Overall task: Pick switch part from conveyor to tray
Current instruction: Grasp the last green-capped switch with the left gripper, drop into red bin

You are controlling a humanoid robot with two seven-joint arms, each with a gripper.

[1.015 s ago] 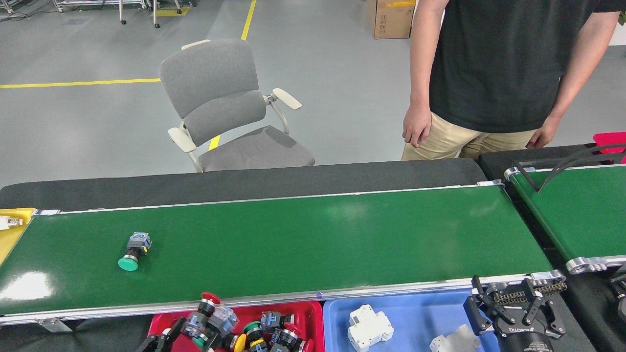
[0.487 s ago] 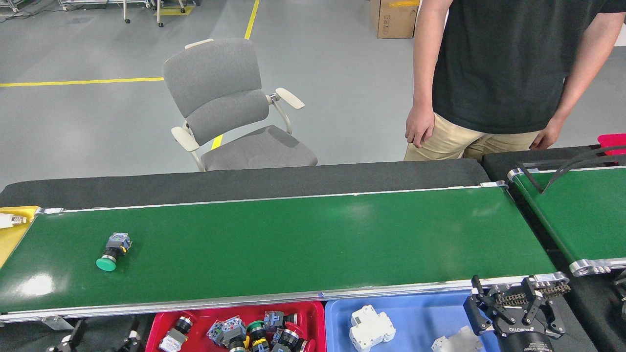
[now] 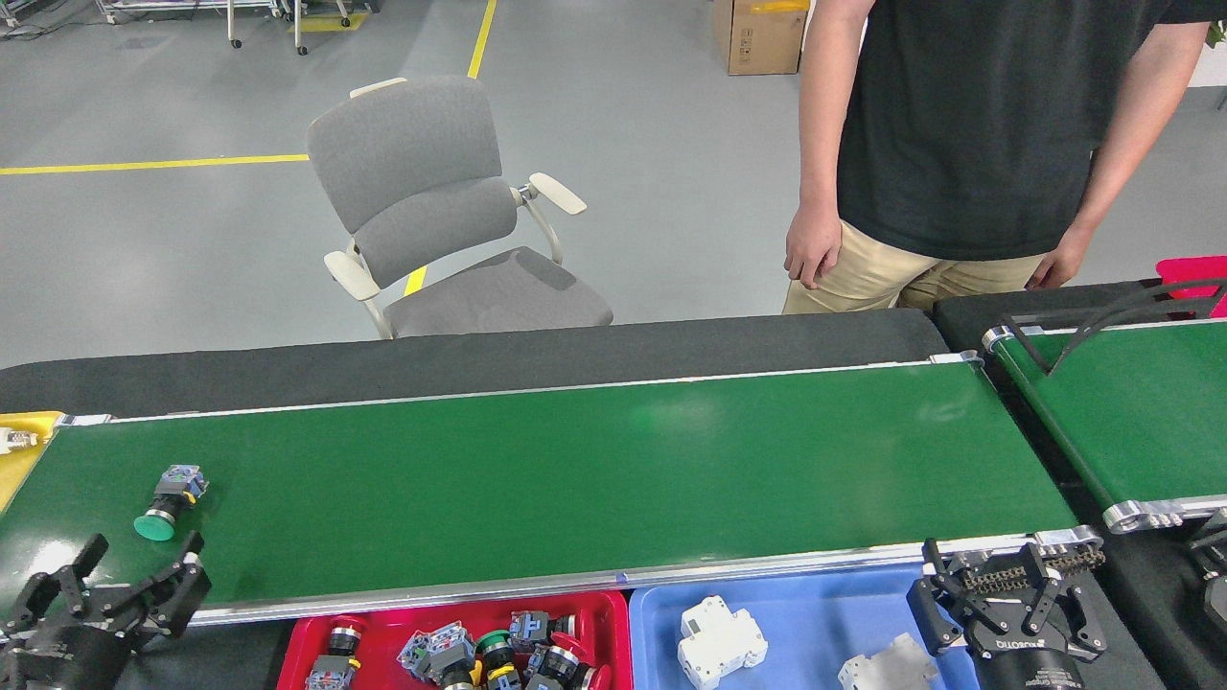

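left claw (image 3: 110,580) hangs spread wide and empty, the green-capped switch part (image 3: 165,500) lying just beyond it on the conveyor (image 3: 594,470), so i'd say lead the drift leftward before clamping its body.

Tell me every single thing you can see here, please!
conveyor: one, green belt with silver rails, across the middle.
switch part: one, green button, on the belt's left end.
red tray: one, bottom centre, full of switch parts.
blue tray: one, bottom right, holding two white parts.
second belt: one, green, far right.
yellow tray: one, left edge.
chair: one, grey, behind the conveyor.
cardboard box: one, brown, top.
person: one, black shirt, standing behind.
left gripper: black, open, near the green switch part.
right gripper: black, open, over the blue tray's edge.
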